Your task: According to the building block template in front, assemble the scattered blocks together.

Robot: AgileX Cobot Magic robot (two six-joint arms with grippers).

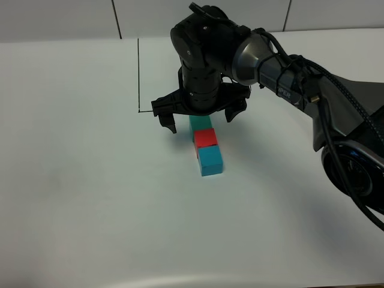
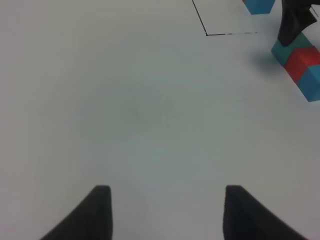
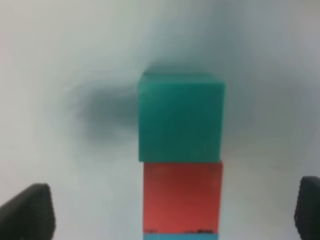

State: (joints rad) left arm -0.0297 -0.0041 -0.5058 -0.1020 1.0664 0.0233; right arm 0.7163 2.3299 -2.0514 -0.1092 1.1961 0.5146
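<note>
The three scattered blocks lie in a touching row on the white table: teal-green (image 1: pixel 200 122), red (image 1: pixel 205 138), blue (image 1: pixel 210 160). My right gripper (image 1: pixel 201 120) hangs open over the green end, one finger on each side, holding nothing. In the right wrist view the green (image 3: pixel 180 117) and red (image 3: pixel 182 195) blocks sit between its fingertips (image 3: pixel 30 212). The template is hidden behind the right arm in the high view. Only its blue cube (image 2: pixel 258 5) and black frame lines (image 2: pixel 230 34) show in the left wrist view. My left gripper (image 2: pixel 165 212) is open and empty over bare table.
A black drawn line (image 1: pixel 138 72) runs down to a corner just left of the right gripper. The right arm (image 1: pixel 282 72) reaches in from the right. The row also shows at the edge of the left wrist view (image 2: pixel 302 60).
</note>
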